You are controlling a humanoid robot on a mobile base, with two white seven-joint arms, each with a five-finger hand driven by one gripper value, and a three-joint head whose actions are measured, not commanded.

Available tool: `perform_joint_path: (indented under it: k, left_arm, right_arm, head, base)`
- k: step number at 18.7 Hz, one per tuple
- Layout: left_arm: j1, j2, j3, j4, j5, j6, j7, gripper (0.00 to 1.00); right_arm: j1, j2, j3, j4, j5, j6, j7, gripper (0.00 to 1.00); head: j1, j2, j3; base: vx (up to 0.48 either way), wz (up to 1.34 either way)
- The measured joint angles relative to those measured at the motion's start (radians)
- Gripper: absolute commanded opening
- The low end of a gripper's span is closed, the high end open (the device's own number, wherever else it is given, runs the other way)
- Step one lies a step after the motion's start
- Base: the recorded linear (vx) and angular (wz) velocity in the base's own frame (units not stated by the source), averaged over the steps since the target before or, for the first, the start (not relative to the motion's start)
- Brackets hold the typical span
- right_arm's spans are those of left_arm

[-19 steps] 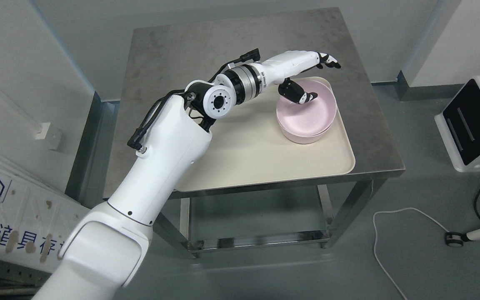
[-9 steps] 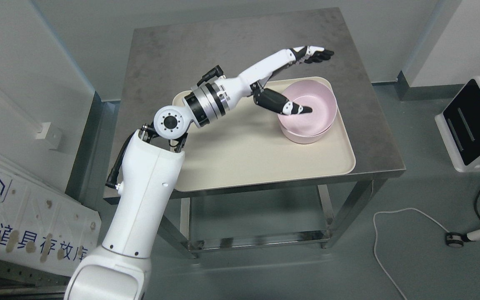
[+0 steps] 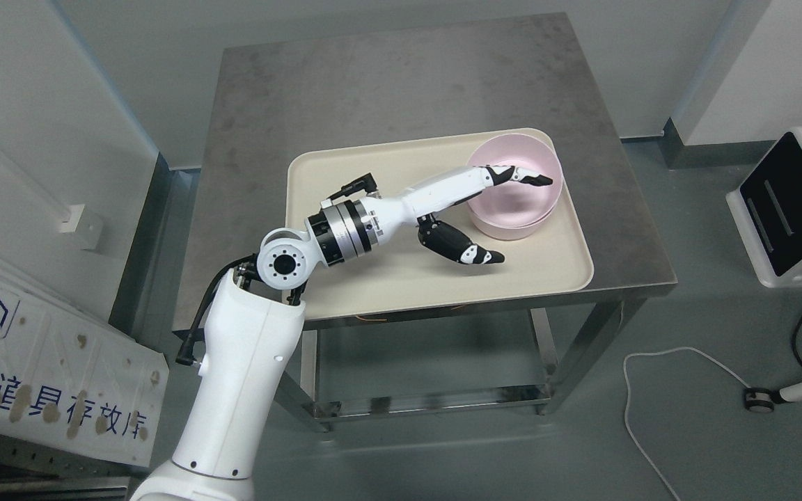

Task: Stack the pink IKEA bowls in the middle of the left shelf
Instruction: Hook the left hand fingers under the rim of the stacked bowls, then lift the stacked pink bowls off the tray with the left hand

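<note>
Left hand (image 3: 474, 209) reaches over cream tray (image 3: 401, 278) on steel worktop (image 3: 345, 90). Fingers (image 3: 523, 175) extended above pink bowls (image 3: 516, 198), thumb (image 3: 464, 247) splayed low over tray, beside bowls; hand spread wide, gripping nothing. Bowls nested, apparently two, though seam is faint, at tray's far right corner. Fingertip contact with bowl rim unclear. White device (image 3: 787, 205) on floor at right.

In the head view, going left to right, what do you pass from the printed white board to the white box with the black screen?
White board → left arm's elbow joint → left hand → pink bowls → floor cable → white box.
</note>
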Motion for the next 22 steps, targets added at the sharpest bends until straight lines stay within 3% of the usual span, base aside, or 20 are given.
perform_joint_path:
  k: [7, 13, 16, 19, 22]
  left_arm:
    - [-0.036, 0.000, -0.047, -0.023, -0.221, 0.117, 0.037, 0.66]
    - [-0.053, 0.000, -0.089, -0.033, -0.319, 0.143, 0.038, 0.49]
    - [-0.058, -0.001, -0.099, -0.036, -0.338, 0.143, 0.038, 0.31]
    - [-0.060, -0.001, -0.099, -0.039, -0.348, 0.110, 0.037, 0.04]
    - [-0.062, -0.001, -0.089, -0.040, -0.347, 0.063, 0.032, 0.00]
  right_arm:
    - [0.000, 0.000, 0.000, 0.000, 0.000, 0.000, 0.000, 1.00]
    - [0.000, 0.000, 0.000, 0.000, 0.000, 0.000, 0.000, 1.00]
    - [0.000, 0.000, 0.000, 0.000, 0.000, 0.000, 0.000, 1.00]
    - [0.000, 0.000, 0.000, 0.000, 0.000, 0.000, 0.000, 1.00]
    - [0.000, 0.000, 0.000, 0.000, 0.000, 0.000, 0.000, 1.00]
  head:
    - [0.0000, 0.000, 0.000]
    - [0.0000, 0.000, 0.000]
    - [0.0000, 0.000, 0.000]
    - [0.0000, 0.000, 0.000]
    - [0.0000, 0.000, 0.000]
  base:
    - [0.000, 0.00]
    - [0.000, 0.00]
    - [0.000, 0.00]
    - [0.000, 0.00]
    - [0.000, 0.00]
